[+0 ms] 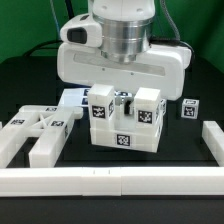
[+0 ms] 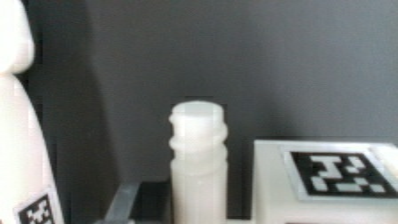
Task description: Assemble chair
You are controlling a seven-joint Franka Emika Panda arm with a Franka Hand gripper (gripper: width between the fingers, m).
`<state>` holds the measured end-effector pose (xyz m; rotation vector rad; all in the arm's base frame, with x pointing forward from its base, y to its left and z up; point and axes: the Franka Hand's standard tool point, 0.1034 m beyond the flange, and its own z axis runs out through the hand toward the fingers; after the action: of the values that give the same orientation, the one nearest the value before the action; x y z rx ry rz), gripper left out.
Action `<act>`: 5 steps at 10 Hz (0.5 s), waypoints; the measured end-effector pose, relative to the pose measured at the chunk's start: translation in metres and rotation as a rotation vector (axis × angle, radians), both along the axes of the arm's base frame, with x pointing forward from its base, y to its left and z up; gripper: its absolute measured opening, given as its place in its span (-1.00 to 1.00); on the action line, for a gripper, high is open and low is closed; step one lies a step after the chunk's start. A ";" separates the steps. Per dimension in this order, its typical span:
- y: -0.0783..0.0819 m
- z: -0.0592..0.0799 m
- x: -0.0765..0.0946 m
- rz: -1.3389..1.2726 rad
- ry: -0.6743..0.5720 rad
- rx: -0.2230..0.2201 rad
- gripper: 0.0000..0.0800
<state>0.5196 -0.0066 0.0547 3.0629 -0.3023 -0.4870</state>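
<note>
In the exterior view my gripper (image 1: 122, 97) reaches down into the middle of a white blocky chair part (image 1: 125, 125) that bears several tags and stands at the table's centre. In the wrist view my gripper (image 2: 199, 205) has a grey finger (image 2: 135, 200) on one side and a dark pad on the other side of an upright white ridged peg (image 2: 199, 150). The jaws look shut on the peg. A tagged white block (image 2: 331, 172) stands close beside the peg. Another white part (image 2: 16, 120) runs along the picture's edge.
A flat white tagged chair part lies at the exterior view's left. A small tagged white piece (image 1: 190, 108) stands at the right. A long white rail (image 1: 110, 182) borders the front, with a side rail (image 1: 214, 145) at the right. The marker board (image 1: 72, 97) lies behind.
</note>
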 end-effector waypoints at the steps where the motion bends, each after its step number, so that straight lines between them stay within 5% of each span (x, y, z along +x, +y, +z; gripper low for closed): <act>1: -0.002 0.002 0.001 0.036 0.069 0.031 -0.37; 5: -0.007 -0.001 -0.006 0.053 0.307 0.077 -0.37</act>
<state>0.5131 -0.0132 0.0533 2.9945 -0.1952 -0.9711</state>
